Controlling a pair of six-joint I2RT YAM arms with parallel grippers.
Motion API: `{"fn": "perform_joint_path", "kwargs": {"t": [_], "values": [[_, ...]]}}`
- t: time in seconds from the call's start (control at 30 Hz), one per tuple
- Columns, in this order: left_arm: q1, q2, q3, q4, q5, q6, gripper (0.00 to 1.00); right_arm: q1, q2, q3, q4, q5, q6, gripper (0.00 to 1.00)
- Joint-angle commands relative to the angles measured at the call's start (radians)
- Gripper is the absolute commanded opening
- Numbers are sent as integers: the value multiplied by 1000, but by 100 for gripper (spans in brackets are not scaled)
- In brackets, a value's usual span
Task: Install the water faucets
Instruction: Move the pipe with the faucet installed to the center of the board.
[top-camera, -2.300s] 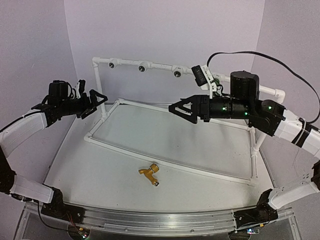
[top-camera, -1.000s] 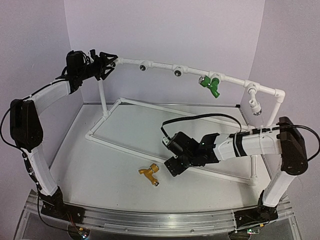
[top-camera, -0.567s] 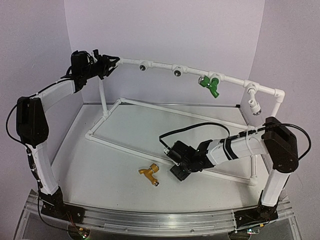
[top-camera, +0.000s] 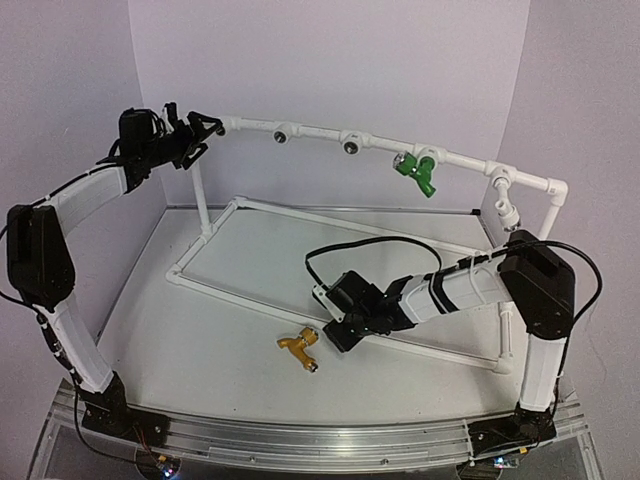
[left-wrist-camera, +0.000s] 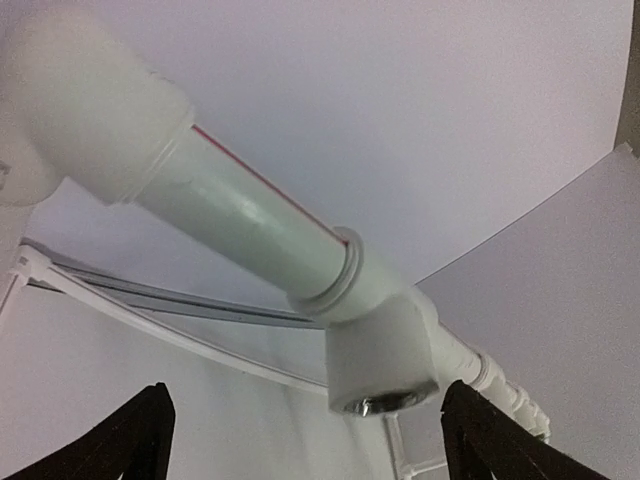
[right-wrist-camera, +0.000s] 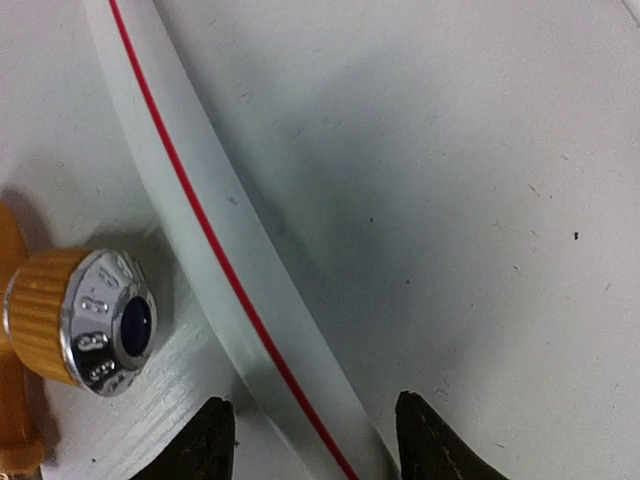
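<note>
The yellow faucet (top-camera: 300, 348) lies on its side on the worktop (top-camera: 190, 330), just outside the white pipe frame (top-camera: 315, 133), on the near side of the frame's near floor pipe (right-wrist-camera: 200, 230). The right fingers (right-wrist-camera: 207, 445) hang low right beside it, moderately apart and astride that floor pipe (the one with the thin red line). The faucet's silvery cap and orange knurled collar sit outside the gap, past one finger, not between the two. Whether the fingers touch the pipe cannot be told.

The green faucet (top-camera: 418, 172) sits screwed into the frame's top rail, towards the rail's right end, well apart from both sets of fingers.

The left fingers (left-wrist-camera: 135, 440) are up at the left corner of the top rail, spread wide and holding nothing. A dark round socket (left-wrist-camera: 385, 402) on the rail faces down just above the gap between them.
</note>
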Motion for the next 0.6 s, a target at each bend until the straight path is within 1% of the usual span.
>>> {"fn": "perform_joint_path", "kwargs": {"t": [0.0, 0.03, 0.07, 0.17, 0.27, 0.37, 0.43, 0.5, 0.57], "values": [[6, -172, -44, -211, -52, 237, 99, 11, -19, 73, -60, -6, 85, 71], [6, -209, -69, -246, -67, 263, 99, 14, -31, 77, -79, -13, 108, 77], [6, -245, -110, -253, -76, 272, 99, 19, -42, 77, -92, -34, 129, 80], [3, -349, -255, -254, -57, 270, 97, 44, -76, 64, -117, -82, 213, 84], [-20, -402, -382, -251, -14, 246, 96, 72, -111, 34, -99, -180, 289, 84], [-75, -417, -482, -249, 25, 235, 94, 100, -140, 3, -59, -222, 347, 84], [-111, -420, -532, -249, 31, 239, 93, 107, -154, -32, 7, -262, 374, 84], [-142, -424, -576, -249, 21, 243, 91, 108, -146, -59, 67, -296, 388, 84], [-173, -426, -622, -249, 9, 245, 90, 115, -95, -38, 77, -309, 373, 81]]}}
